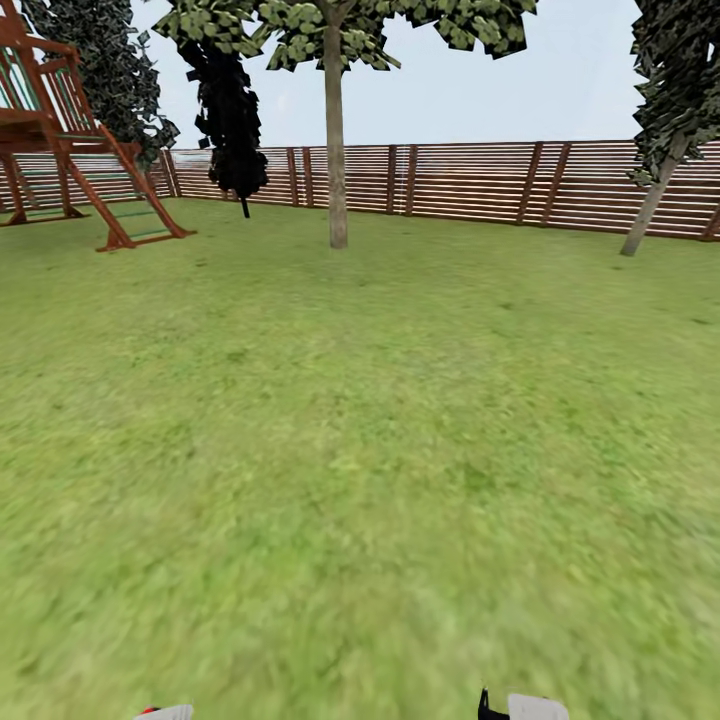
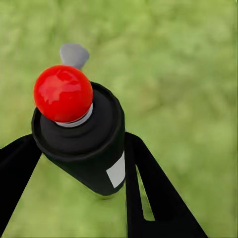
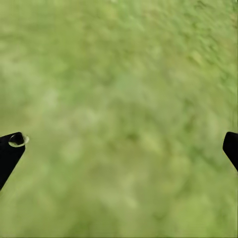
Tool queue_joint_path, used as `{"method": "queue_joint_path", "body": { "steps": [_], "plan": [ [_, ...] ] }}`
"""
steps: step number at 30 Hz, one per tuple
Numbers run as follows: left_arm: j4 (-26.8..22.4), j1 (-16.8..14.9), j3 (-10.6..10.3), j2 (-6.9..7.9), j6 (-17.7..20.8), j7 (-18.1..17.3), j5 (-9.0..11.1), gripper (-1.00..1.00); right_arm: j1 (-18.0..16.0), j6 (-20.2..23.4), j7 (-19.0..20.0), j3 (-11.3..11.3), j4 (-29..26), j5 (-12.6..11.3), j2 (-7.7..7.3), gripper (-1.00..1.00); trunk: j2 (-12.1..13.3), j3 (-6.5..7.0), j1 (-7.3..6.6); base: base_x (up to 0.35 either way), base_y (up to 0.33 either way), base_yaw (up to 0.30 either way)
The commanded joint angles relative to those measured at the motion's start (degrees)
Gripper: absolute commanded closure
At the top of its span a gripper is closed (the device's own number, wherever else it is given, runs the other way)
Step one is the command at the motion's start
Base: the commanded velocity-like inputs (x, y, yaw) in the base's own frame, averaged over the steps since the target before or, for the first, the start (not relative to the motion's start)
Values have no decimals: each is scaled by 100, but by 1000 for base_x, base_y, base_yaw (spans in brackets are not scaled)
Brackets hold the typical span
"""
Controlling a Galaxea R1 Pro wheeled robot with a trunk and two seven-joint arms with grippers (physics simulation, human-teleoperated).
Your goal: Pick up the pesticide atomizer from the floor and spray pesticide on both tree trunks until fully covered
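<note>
Black pesticide atomizer with a glossy red ball tip sits clamped in my left pincer above green lawn; my right pincer hangs apart. Pale mottled tree trunk rises beyond that lawn.

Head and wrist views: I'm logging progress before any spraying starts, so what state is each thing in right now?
pesticide atomizer: held off the grass between the left gripper's fingers, red tip up.
left gripper: shut on the atomizer.
right gripper: open, nothing between its fingers, grass beyond.
near tree trunk: upright, bare, no mist visible on it.
far tree trunk: leaning, bare, no mist visible.
</note>
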Motion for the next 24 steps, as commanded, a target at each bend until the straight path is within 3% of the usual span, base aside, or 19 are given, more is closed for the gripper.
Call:
{"method": "queue_joint_path", "body": {
  "steps": [1,24],
  "plan": [
    [0,0,1,3,0,0,2,100,0,0,0,0,0,0,0,-100,0,0,0,338,0,0],
    [0,0,2,26,-9,-17,25,100,0,1,0,0,0,0,0,-100,0,0,0,338,0,0]
  ]
}}
